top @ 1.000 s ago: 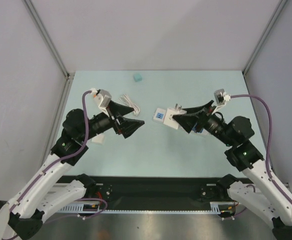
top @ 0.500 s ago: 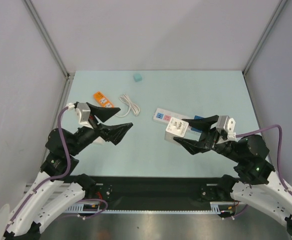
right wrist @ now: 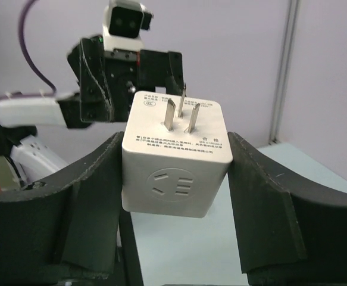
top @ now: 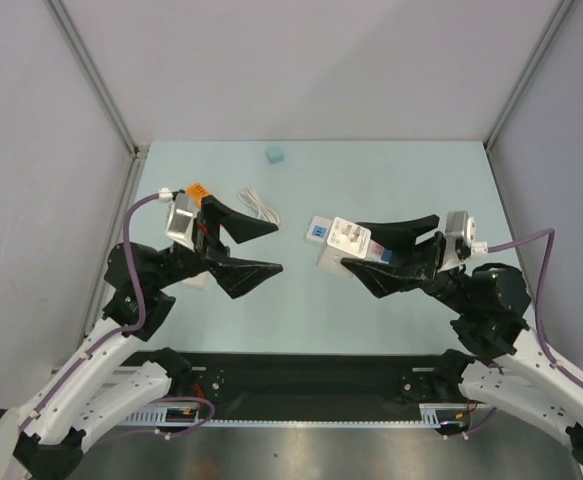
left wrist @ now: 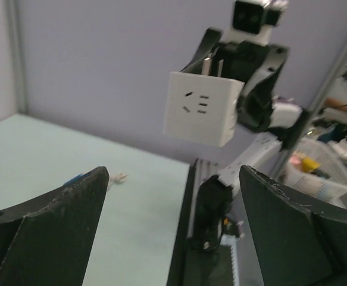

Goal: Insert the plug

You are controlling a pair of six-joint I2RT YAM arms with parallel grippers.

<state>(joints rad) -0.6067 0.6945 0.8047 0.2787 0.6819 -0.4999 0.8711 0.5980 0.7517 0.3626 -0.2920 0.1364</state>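
Note:
My right gripper (right wrist: 176, 179) is shut on the plug (right wrist: 176, 158), a white cube adapter held by its two sides in mid-air. Its metal prongs (right wrist: 179, 113) point up and partly toward the wrist camera. From above, the plug (top: 349, 238) hangs over the white power strip (top: 317, 231), which lies on the table and is mostly covered by the plug and my right gripper (top: 356, 248). My left gripper (top: 263, 246) stands open and empty, facing the plug from the left with a gap between them. In the left wrist view the plug (left wrist: 203, 109) shows beyond the open left gripper (left wrist: 173, 196).
An orange item (top: 197, 190) and a coiled white cable (top: 259, 207) lie at the back left. A small teal cube (top: 274, 155) sits near the back wall. A white piece (top: 196, 280) lies under the left arm. Grey walls close in three sides.
The right gripper has lifted the plug and now holds it above the strip. The left arm drew back, then swung forward and right, jaws staying open.

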